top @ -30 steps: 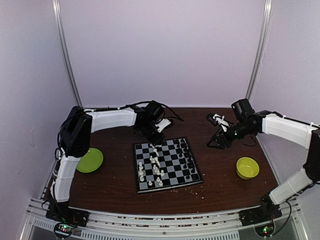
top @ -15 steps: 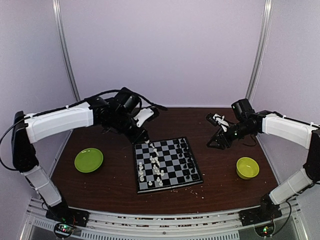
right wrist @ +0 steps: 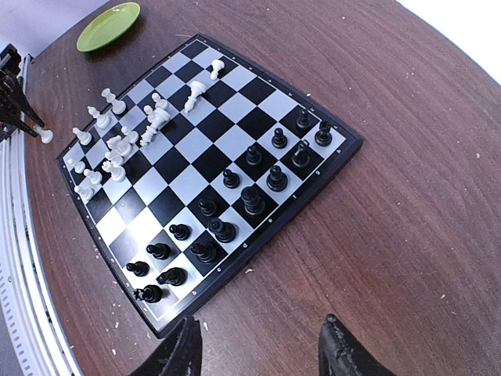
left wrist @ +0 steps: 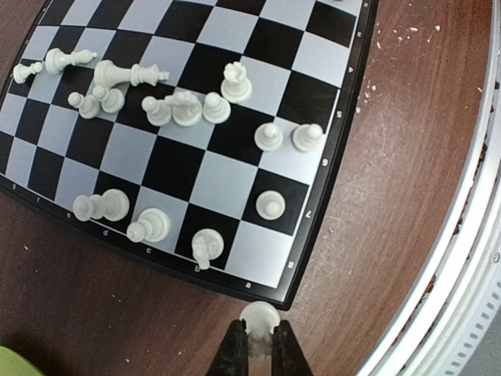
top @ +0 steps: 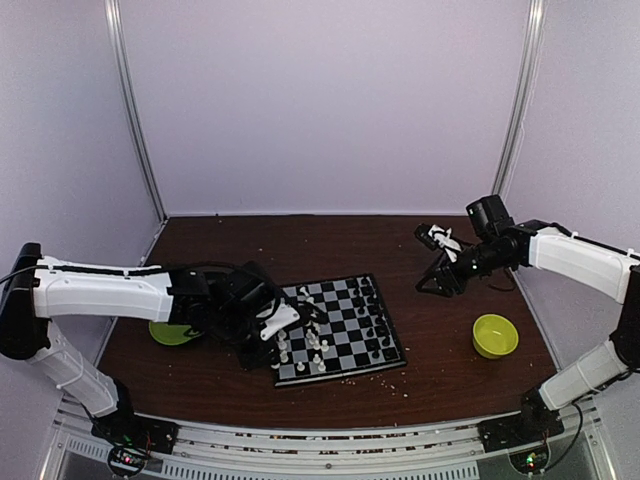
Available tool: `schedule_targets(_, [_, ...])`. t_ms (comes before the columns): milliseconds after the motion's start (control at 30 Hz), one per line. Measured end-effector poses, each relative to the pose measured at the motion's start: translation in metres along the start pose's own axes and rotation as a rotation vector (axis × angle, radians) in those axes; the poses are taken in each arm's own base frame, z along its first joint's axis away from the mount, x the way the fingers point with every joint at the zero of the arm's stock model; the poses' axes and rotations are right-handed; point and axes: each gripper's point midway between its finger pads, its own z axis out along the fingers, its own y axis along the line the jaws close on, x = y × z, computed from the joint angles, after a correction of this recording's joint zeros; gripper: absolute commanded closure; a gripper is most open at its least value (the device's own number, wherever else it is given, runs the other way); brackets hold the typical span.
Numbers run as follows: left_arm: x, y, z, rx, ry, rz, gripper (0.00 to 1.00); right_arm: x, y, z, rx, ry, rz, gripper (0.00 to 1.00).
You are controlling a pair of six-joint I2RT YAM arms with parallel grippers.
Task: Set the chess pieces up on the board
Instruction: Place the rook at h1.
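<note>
The board (top: 350, 345) lies mid-table with white chess pieces (top: 305, 335) on its left half and black chess pieces (top: 372, 320) on its right. My left gripper (top: 272, 352) hangs just off the board's near-left corner, shut on a white piece (left wrist: 259, 319) that sits beside the corner (left wrist: 297, 276) in the left wrist view. Several white pieces (left wrist: 188, 108) stand or lie scattered there. My right gripper (top: 432, 285) is open and empty, held right of the board; its view shows the black pieces (right wrist: 235, 207) near the board's edge (right wrist: 258, 243).
A lime-green plate (top: 168, 333) lies left of the board, partly behind my left arm; it also shows in the right wrist view (right wrist: 108, 25). A lime-green bowl (top: 495, 335) sits at the right. Pale crumbs (left wrist: 391, 35) dot the wood. The metal front rail (left wrist: 462, 235) runs close by.
My left arm has swung from behind the board round to its near-left corner and lowered. The right arm has barely moved.
</note>
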Motion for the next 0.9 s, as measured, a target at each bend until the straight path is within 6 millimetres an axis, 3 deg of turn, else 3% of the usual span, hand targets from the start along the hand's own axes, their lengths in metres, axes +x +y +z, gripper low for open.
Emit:
schedule_targets(433, [-0.002,-0.007,0.031,-0.035,-0.003,0.020,0.97,-0.005,-0.001,-0.008,0.031,-0.015,-0.032,0.49])
schedule_targets(900, [0.002,-0.004,0.041,-0.076,0.025,0.015,0.97,-0.005,-0.001,-0.008,0.031,-0.015,-0.033,0.49])
